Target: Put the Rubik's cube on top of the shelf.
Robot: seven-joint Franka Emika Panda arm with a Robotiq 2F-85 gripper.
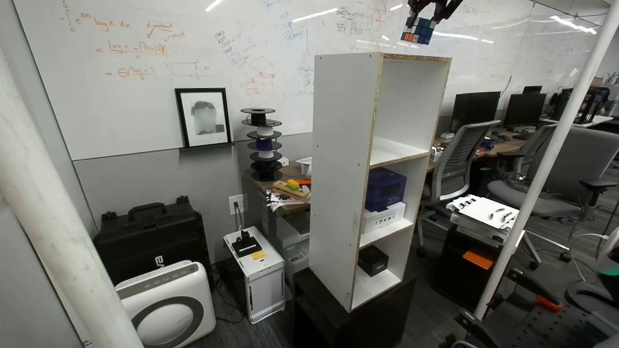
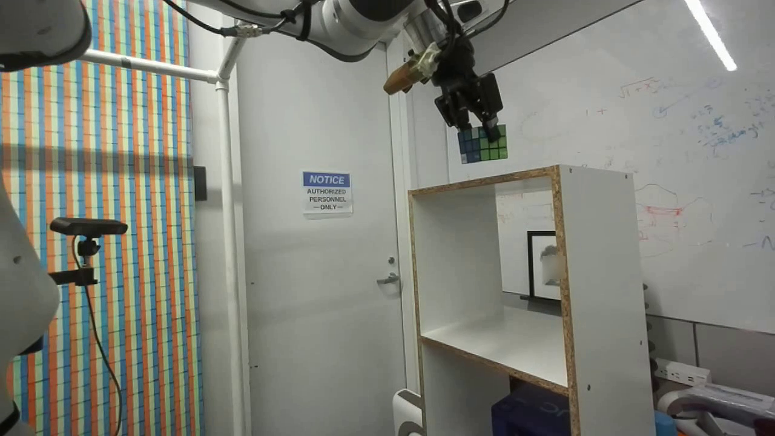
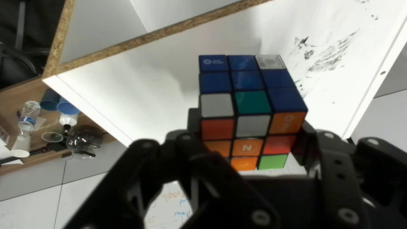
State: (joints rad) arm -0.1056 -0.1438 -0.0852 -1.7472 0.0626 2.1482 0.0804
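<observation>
Cube [image 1: 419,33] location: in the air above the shelf [image 1: 343,159], not touching it; both exterior views show a gap beneath. End effector [image 2: 479,131] condition: pinching the cube, with black fingers [image 3: 334,168] on opposite sides, as the wrist view shows. Whether the base of the cube is exactly level cannot be told.

Step in hand: judged to be alignment over the top panel [image 3: 143,82], with setting down not yet done. In the wrist view the cube appears against the white panel, on the panel side of the raw front edge [image 3: 190,23]; its exact margin from that edge cannot be told.

Next move: lower the cube slowly and straight down, well inside the front edge. Bring the base flat to the panel. Stop at contact; further pressing would probably twist the cube in the grip. Then spread the fingers evenly and raise the end effector vertically, so that neither finger drags the cube. The dark blue box [image 1: 385,189] and the black box [image 1: 372,261] in the compartments below should require no action.
</observation>
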